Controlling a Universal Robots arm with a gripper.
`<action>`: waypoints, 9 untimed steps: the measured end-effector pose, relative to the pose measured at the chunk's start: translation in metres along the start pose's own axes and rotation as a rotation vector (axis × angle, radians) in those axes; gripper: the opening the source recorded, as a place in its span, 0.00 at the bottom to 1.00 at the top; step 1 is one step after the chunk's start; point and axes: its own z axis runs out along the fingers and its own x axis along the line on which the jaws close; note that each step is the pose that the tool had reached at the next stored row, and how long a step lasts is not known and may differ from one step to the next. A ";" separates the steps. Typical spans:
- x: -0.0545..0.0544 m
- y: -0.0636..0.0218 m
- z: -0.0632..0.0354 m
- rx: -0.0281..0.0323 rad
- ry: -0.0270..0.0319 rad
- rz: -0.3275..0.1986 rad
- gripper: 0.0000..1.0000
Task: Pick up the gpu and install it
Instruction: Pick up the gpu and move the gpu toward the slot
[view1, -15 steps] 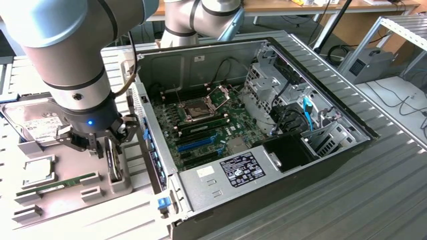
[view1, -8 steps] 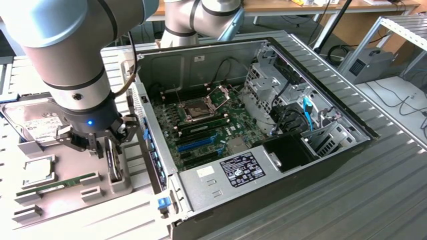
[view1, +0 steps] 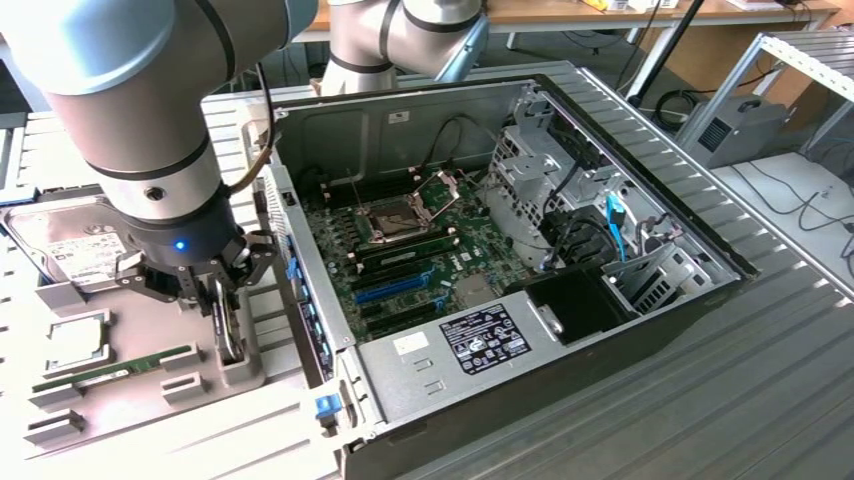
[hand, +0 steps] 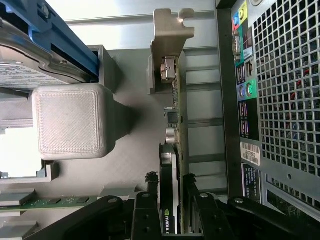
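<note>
Arm vertical, wrist down; pincer (view1: 224, 315) clamped on both faces of the gpu (hand: 172, 150), which stands on edge in the grey holder (view1: 260, 375) beneath it, open computer case (view1: 400, 130) just beside, ribbed metal table (view1: 747, 400) under all.

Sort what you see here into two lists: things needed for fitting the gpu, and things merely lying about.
For the job: the gpu, held on edge in the gripper; the open computer case; its motherboard.

Lying about: the hard drive; the RAM stick; the processor chip, all on the grey tray.
</note>
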 end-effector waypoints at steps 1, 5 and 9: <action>0.000 0.0000 0.0000 0.0000 0.0000 0.000 0.33; 0.000 0.0000 0.0000 0.0000 0.0000 0.000 0.33; -0.001 0.0001 0.0000 0.0000 0.0000 0.000 0.33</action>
